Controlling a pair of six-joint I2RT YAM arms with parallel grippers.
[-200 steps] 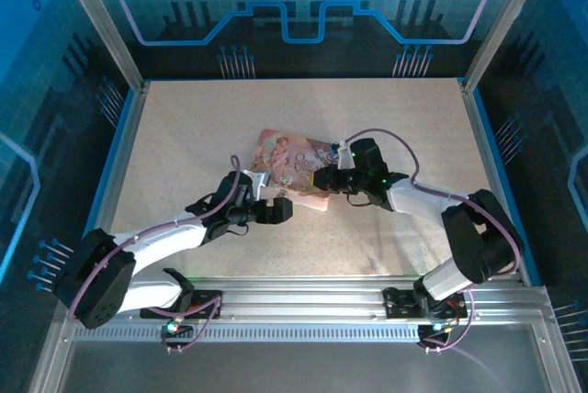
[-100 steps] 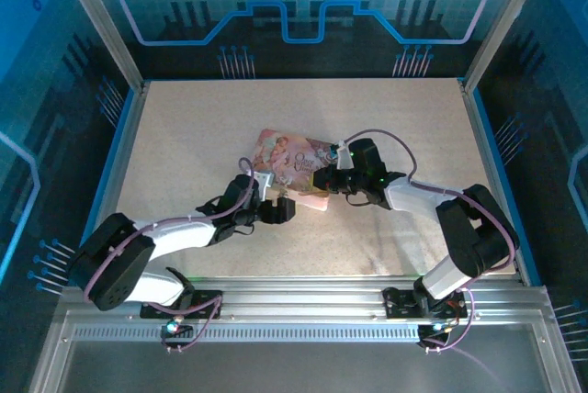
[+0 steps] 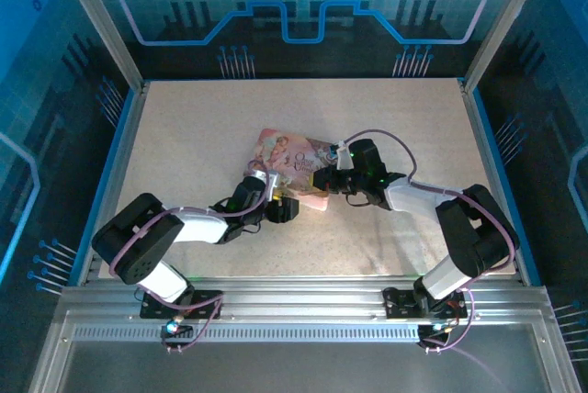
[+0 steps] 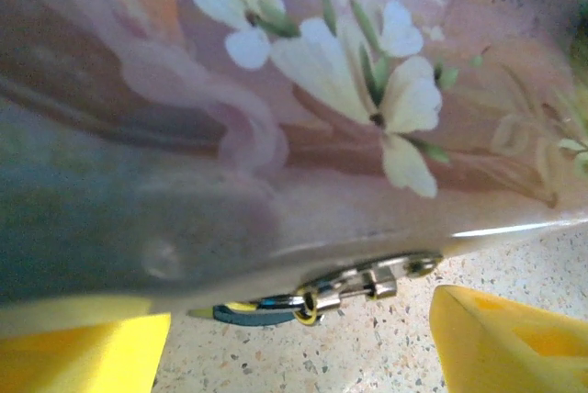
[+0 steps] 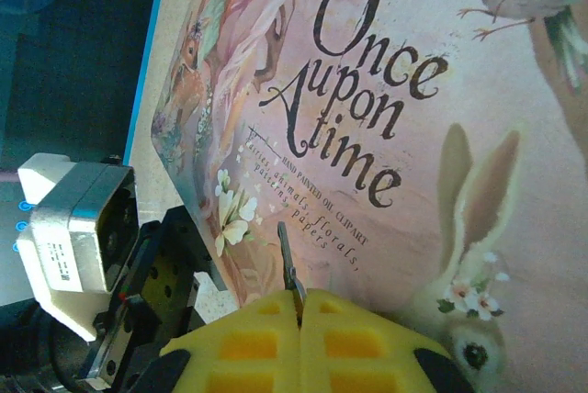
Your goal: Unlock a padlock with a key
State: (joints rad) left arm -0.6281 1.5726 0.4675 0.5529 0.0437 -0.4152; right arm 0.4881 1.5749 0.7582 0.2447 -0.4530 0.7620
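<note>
Yellow pads of your right gripper (image 5: pixel 299 320) are pinched flat on the key (image 5: pixel 287 260). Its dark sliver pokes out over the pink tin (image 5: pixel 386 136), apart from the padlock (image 4: pixel 340 290). That lock lies on the table (image 4: pixel 386 361) against the tin's edge, unheld between the wide-spread fingers of your left gripper (image 4: pixel 292 352). Its keyhole seems hidden. Push at a loose lock and it may skid, or the key may twist in the pads.

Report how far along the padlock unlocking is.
Done: the key is pinched in the right fingers, its tip over the pink tin. In hand: the left fingers are open, the padlock lying ahead between them at the tin's edge. Left: hold the padlock, insert the key, turn.
</note>
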